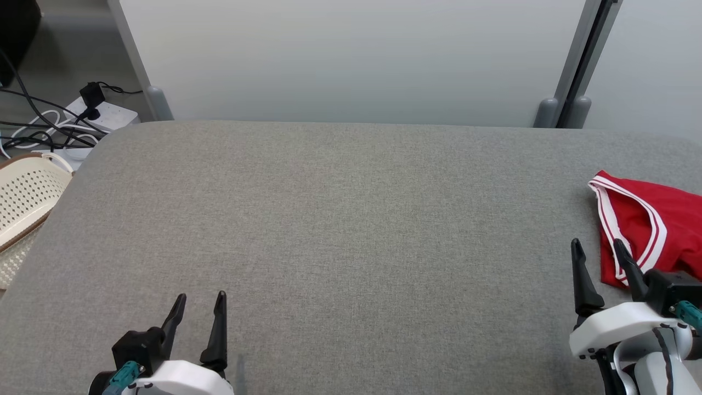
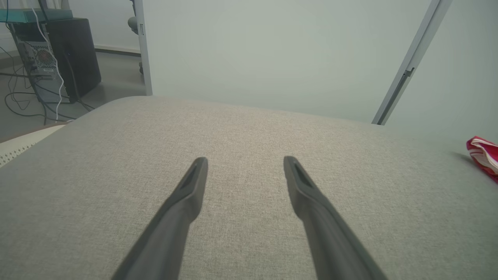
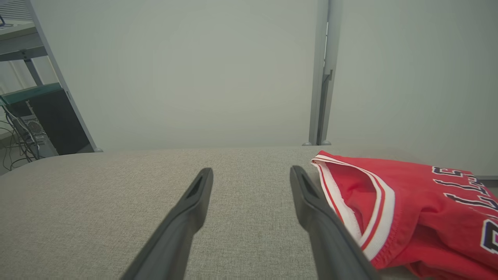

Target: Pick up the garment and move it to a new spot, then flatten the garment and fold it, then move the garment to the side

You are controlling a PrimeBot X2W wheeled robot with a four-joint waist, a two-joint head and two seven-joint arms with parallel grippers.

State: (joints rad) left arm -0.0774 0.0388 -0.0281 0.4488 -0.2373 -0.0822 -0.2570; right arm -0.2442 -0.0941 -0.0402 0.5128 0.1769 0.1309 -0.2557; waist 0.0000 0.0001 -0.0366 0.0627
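Running off the right edge of the head view, the red garment [image 1: 652, 219] lies bunched at the right side of the bench [image 1: 351, 219]; its dark lettering is cut off in the right wrist view. The right gripper [image 1: 596, 243] hovers wide and empty, one finger just beside the white-trimmed opening. The left gripper [image 1: 201, 298], equally spread, hangs at the near left, well apart. Grey fabric covers the bench; a pale partition [image 1: 351, 55] stands behind, a basket [image 1: 24, 197] at left.
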